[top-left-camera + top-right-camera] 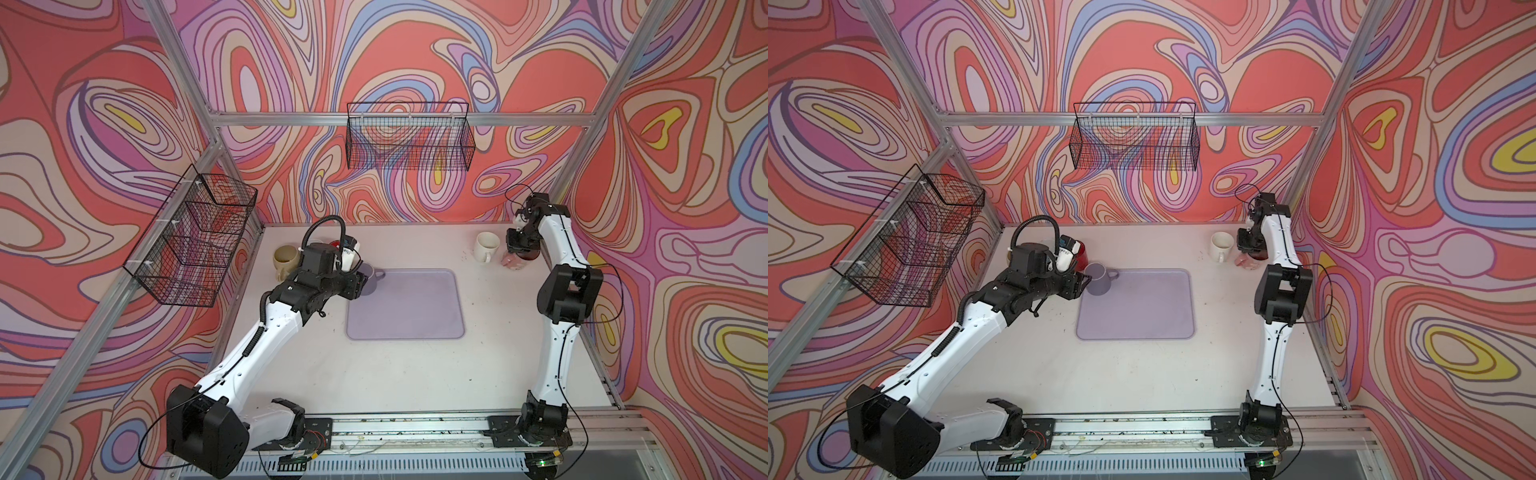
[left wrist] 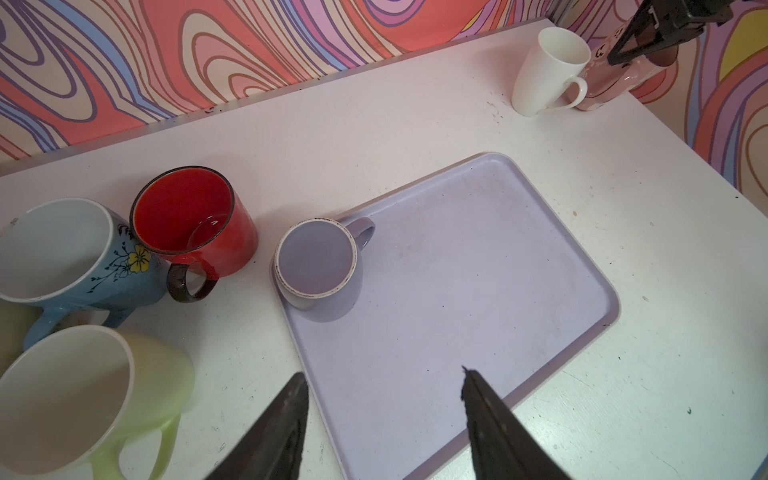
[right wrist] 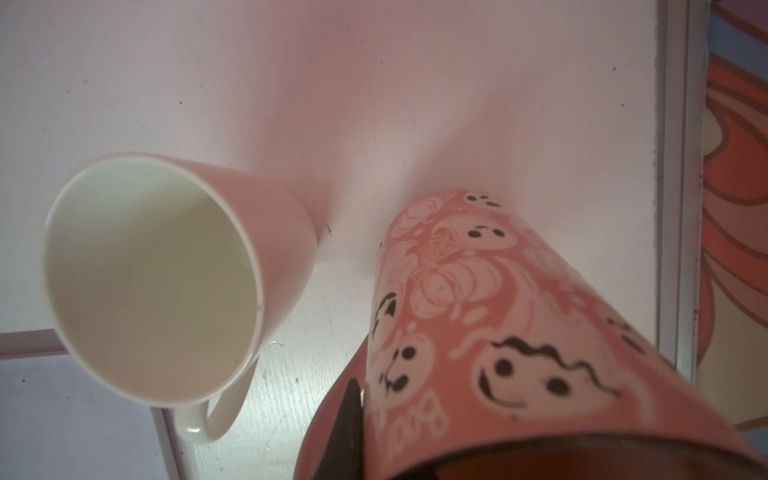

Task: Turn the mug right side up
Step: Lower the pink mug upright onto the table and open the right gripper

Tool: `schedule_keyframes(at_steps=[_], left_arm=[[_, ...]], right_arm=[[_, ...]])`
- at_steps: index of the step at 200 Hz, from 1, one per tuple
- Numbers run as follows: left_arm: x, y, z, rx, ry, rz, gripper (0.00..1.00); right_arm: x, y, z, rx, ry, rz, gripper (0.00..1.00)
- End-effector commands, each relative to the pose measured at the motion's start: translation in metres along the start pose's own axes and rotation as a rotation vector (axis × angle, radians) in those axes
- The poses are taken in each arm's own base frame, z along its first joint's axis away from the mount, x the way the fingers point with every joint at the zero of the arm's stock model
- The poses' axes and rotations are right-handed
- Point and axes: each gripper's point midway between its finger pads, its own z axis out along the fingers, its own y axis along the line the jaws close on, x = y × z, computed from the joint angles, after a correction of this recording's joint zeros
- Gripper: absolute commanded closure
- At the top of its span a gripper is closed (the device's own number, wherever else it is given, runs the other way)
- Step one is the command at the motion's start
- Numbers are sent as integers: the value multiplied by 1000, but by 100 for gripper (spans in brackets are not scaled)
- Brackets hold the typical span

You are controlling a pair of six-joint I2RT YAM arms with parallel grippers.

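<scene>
So, front to back. Both arms sit on the rail (image 1: 415, 428) along the near edge of the counter (image 1: 374, 374). One reaches in on the left, and the other goes up to the back right corner.

Mid-counter there's a lilac tray (image 1: 415, 307), bare apart from one corner. The left hand (image 2: 383, 374) hangs over the tray's left edge with its jaws apart and nothing between them. It points at the purple mug (image 2: 320, 266), close but not touching. That mug sits on the tray's far left corner, bottom up with its pale foot ring showing. Its handle sticks out to the right in both top views.

Just left of it, off the tray, upright mugs are packed close together: a red mug (image 2: 195, 224), a blue mug (image 2: 75, 253) with a yellow flower, and a green mug (image 2: 91, 399).

Further back on the right, a white mug (image 1: 487, 246) stands upright with its handle toward the front. Right beside it is a pink mug (image 3: 498, 332) covered in ghost faces, mouth up. The right hand (image 1: 516, 250) comes down on it from above, pinched tight on the rim. In the right wrist view one dark finger (image 3: 349, 415) presses against the outside wall. Can't tell if the mug is resting on the counter or just off it.

Past all that, two wire baskets hang on the walls, one on the left (image 1: 195, 237) and one at the back (image 1: 409, 137).
</scene>
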Motion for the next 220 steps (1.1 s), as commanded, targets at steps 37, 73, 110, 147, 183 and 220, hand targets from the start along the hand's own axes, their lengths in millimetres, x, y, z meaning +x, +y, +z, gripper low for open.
schedule_keyframes(at_steps=[37, 73, 110, 147, 183, 220], left_arm=[[-1, -3, -3, 10, -12, 11, 38], [0, -2, -3, 5, -11, 11, 38], [1, -2, -2, 6, -6, 12, 39], [1, -2, -1, 8, -3, 12, 38], [3, -3, 0, 15, 4, 11, 38], [6, -3, 6, 22, 26, -3, 39]], right_arm=[[-14, 5, -2, -31, -44, -2, 97], [-17, 4, 2, -37, -49, 2, 85], [-21, 2, 1, -23, -61, 2, 80], [-25, 3, -6, -18, -81, 3, 77], [-34, 3, -37, -2, -146, -2, 74], [-47, 17, -95, 3, -287, -34, 75]])
